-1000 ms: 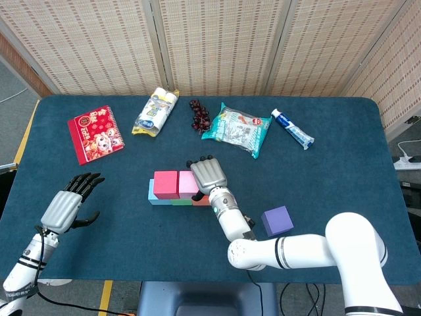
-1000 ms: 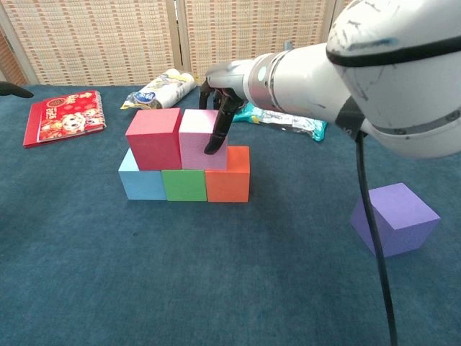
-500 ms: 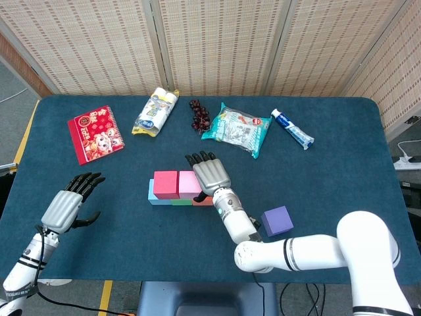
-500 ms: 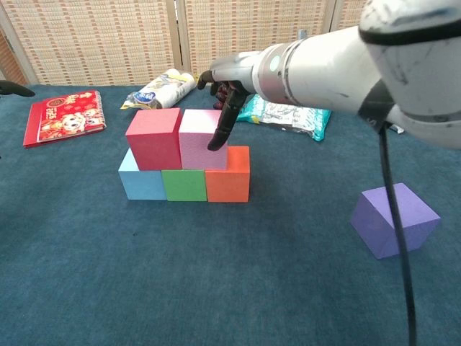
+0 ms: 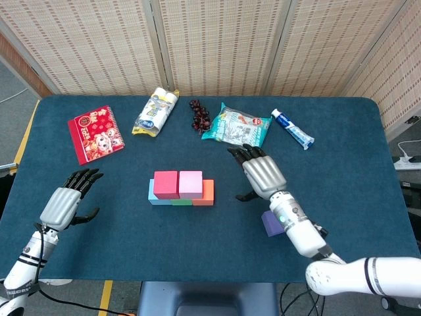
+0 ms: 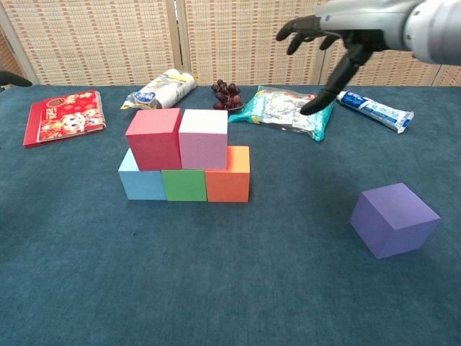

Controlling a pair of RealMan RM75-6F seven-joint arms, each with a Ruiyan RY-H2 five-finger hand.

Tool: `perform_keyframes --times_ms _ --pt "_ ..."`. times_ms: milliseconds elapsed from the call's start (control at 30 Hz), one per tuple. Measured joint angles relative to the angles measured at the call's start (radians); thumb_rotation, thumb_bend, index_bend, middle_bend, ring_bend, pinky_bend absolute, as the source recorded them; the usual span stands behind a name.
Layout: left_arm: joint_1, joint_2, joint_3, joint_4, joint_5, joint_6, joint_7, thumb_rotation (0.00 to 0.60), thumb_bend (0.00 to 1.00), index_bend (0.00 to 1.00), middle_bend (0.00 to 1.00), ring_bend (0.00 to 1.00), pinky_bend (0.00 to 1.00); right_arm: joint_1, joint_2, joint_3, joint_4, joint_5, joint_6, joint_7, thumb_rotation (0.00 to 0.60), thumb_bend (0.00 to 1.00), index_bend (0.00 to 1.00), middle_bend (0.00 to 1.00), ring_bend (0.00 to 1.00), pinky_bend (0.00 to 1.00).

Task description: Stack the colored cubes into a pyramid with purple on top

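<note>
Item: five-cube stack, two tiers. Light blue cube (image 6: pixel 141 182), green cube (image 6: pixel 184 184) and orange cube (image 6: pixel 228 182) formed the base; red cube (image 6: pixel 153 137) and pink cube (image 6: pixel 203 138) sat on them. Purple cube (image 6: pixel 394 218) lay apart on the cloth, below and just behind your right hand (image 5: pixel 262 172), whose fingers were spread and empty. Your left hand (image 5: pixel 64 204) hovered open, far off. Step in hand: fetching purple. Next, you needed to lower the right hand, grasp it, and seat it across red and pink.

The head view looks steeply down over the whole surface (image 5: pixel 342 151); the chest view sits low and close, facing forward. Both share the cube stack (image 5: pixel 181 188) (image 6: pixel 186 164).
</note>
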Motion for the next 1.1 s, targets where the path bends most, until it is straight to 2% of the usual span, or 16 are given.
perform_keyframes --times_ms 200,300,367,467,633,833,1100 --pt "0.003 -0.005 -0.017 -0.017 -0.022 0.008 0.009 0.600 0.34 0.11 0.05 0.01 0.10 -0.182 0.098 -0.133 0.005 -0.351 0.006 0.210 0.600 0.15 0.16 0.25 0.14 0.27" --pt "0.002 -0.001 -0.021 -0.031 -0.027 0.008 0.022 0.600 0.34 0.11 0.05 0.01 0.10 -0.271 0.123 -0.204 0.059 -0.517 0.009 0.334 0.600 0.12 0.16 0.25 0.14 0.27" --pt "0.002 0.002 -0.023 -0.043 -0.031 0.006 0.034 0.600 0.34 0.11 0.05 0.01 0.10 -0.305 0.125 -0.232 0.107 -0.575 0.009 0.384 0.600 0.12 0.17 0.25 0.14 0.27" --pt "0.001 0.007 -0.025 -0.059 -0.038 0.000 0.051 0.600 0.34 0.11 0.05 0.01 0.10 -0.339 0.110 -0.259 0.193 -0.622 0.000 0.415 0.600 0.11 0.19 0.25 0.14 0.27" --pt "-0.001 0.014 -0.026 -0.078 -0.043 -0.007 0.072 0.600 0.34 0.11 0.05 0.01 0.10 -0.359 0.039 -0.267 0.310 -0.661 -0.038 0.428 0.600 0.11 0.22 0.25 0.14 0.27" --pt "0.000 0.022 -0.027 -0.093 -0.045 -0.009 0.083 0.600 0.34 0.11 0.05 0.01 0.10 -0.352 -0.017 -0.257 0.375 -0.678 -0.102 0.406 0.600 0.11 0.28 0.27 0.14 0.27" --pt "0.007 0.031 -0.025 -0.103 -0.052 -0.008 0.090 0.600 0.34 0.11 0.05 0.01 0.10 -0.344 -0.035 -0.253 0.414 -0.689 -0.151 0.376 0.600 0.11 0.34 0.28 0.16 0.27"
